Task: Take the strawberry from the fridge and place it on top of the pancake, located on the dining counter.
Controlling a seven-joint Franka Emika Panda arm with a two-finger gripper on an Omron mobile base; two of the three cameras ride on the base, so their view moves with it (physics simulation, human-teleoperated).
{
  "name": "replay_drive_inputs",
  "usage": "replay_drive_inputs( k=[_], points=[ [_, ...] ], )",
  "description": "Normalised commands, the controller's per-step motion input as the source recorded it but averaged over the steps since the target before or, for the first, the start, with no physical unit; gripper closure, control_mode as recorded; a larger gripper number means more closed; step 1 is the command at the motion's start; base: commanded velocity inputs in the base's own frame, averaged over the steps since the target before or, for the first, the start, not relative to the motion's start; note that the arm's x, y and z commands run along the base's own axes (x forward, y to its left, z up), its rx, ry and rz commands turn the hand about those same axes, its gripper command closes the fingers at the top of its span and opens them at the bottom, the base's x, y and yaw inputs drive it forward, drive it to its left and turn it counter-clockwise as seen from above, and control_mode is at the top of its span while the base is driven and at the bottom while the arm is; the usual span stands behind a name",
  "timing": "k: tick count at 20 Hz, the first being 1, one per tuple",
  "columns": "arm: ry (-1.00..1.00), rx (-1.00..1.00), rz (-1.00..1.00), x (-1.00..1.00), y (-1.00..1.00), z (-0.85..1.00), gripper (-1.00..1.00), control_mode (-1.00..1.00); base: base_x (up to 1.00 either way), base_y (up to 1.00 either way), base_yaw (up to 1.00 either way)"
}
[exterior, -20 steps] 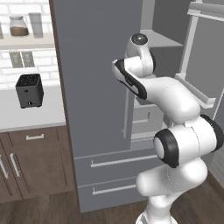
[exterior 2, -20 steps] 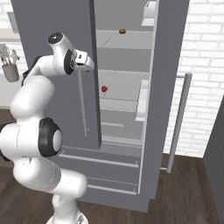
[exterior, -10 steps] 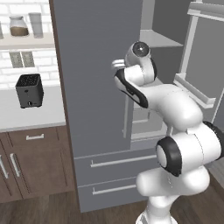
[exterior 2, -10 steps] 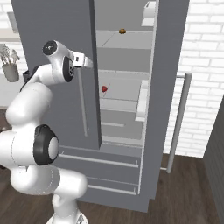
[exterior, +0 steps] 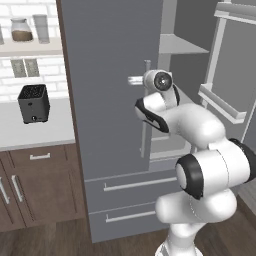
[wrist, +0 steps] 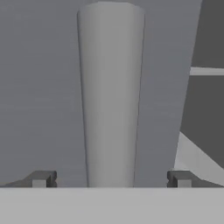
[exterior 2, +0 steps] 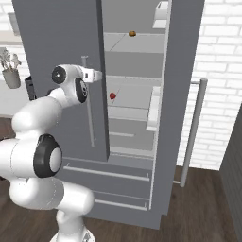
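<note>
The fridge [exterior 2: 61, 38] is tall and matte grey; its right upper door stands swung open and the left upper door [exterior: 110, 75] is closed. The strawberry [exterior 2: 112, 96], a tiny red berry, lies on a middle shelf inside. My gripper [exterior 2: 97, 74] is open, at the top of the left door's silver bar handle [exterior 2: 88, 113]. In the hand view the handle [wrist: 111, 96] runs between the two spread fingertips [wrist: 41, 178], and the gripper [wrist: 111, 179] is not closed on it. From the left base view the gripper [exterior: 132, 80] points at the door. The pancake and the dining counter are out of view.
A small brown lump [exterior 2: 132, 33] sits on the top shelf. The open right door [exterior 2: 182, 94] carries a long bar handle [exterior 2: 191, 132] and inner door bins [exterior: 220, 100]. Left of the fridge, a black toaster [exterior: 34, 103] stands on a white counter [exterior: 30, 135] over brown cabinets [exterior: 35, 185].
My hand has come down and in toward the left door's handle, the arm folding lower. The jaws stay open. The strawberry has not moved.
</note>
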Motion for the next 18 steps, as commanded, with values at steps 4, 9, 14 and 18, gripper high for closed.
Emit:
replay_drive_inputs(
  k=[4, 9, 14, 18],
  points=[
    [0.0, 0.0, 0.01, 0.19, -0.08, 0.0, 1.0, -1.0, 0.0, 0.0, 0.0],
    [0.07, 0.0, 0.0, 0.0, 0.0, 0.0, 1.0, -1.0, 0.0, 0.0, 0.0],
    [0.15, -0.01, -0.12, -0.22, 0.07, 0.0, 1.0, -1.0, 0.0, 0.0, 0.0],
    [0.2, -0.02, -0.28, -0.64, 0.43, 0.04, 1.0, -1.0, 0.0, 0.0, 0.0]
  ],
)
